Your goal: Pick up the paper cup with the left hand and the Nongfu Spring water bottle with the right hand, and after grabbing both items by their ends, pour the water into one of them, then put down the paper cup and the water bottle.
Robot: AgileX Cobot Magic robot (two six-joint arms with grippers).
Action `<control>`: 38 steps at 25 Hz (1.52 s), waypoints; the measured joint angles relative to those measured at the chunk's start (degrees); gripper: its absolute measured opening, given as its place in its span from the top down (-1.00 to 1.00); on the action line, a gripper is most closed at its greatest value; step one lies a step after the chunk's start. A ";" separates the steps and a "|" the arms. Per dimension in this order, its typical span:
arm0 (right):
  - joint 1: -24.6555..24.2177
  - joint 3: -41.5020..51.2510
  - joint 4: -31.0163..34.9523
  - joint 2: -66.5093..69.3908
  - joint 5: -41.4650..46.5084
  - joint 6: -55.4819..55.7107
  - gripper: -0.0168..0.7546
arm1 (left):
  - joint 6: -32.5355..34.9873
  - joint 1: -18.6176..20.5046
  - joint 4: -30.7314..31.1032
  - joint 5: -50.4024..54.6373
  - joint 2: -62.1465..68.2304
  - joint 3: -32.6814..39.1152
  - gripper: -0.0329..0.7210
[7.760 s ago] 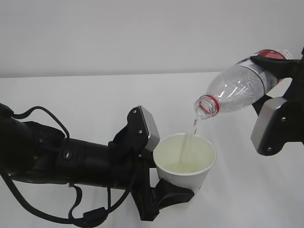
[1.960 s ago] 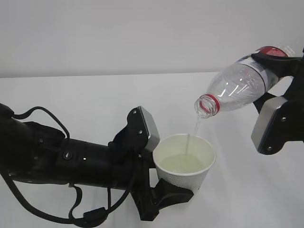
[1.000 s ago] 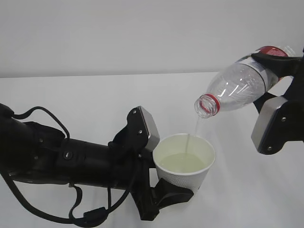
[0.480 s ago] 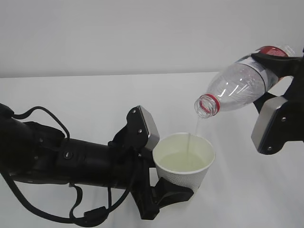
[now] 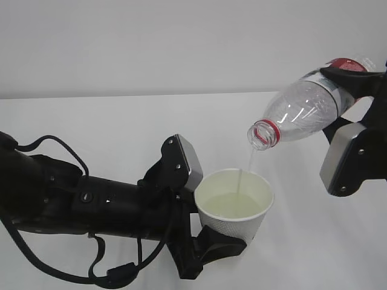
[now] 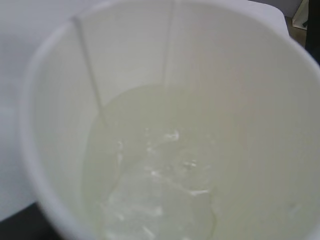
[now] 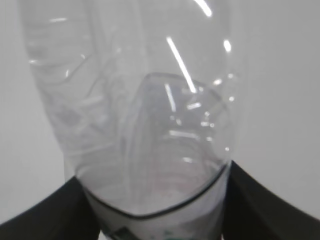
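The white paper cup (image 5: 234,205) is held upright above the table, my left gripper (image 5: 208,244) shut on its lower part. Water (image 5: 230,206) fills it about halfway; in the left wrist view the cup (image 6: 250,100) fills the frame with rippling water (image 6: 160,195) inside. The clear water bottle (image 5: 302,112) is tilted mouth-down to the left, its red-ringed neck above the cup's far rim. A thin stream of water (image 5: 244,171) falls from it into the cup. My right gripper (image 5: 357,84) is shut on the bottle's labelled end; the bottle (image 7: 140,110) sits between black fingers (image 7: 45,215).
A white table (image 5: 109,127) lies under both arms, with a plain pale wall behind. The left arm and its cables (image 5: 66,199) fill the lower left.
The stream has thinned since the earliest frame and the water level in the cup has risen. Over the last second the arms, cup and bottle hold still.
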 joint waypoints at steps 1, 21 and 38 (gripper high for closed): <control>0.00 0.00 0.00 0.00 -0.13 -0.02 -0.27 | 0.00 0.00 -0.04 0.00 0.00 0.00 -0.51; 0.00 0.00 0.00 0.00 -0.12 -0.40 -0.27 | 0.00 0.00 -0.17 0.00 0.09 0.00 -0.51; 0.00 0.00 0.07 0.00 -0.25 11.00 -0.27 | 0.00 0.00 -0.80 -3.43 0.09 -0.09 -0.50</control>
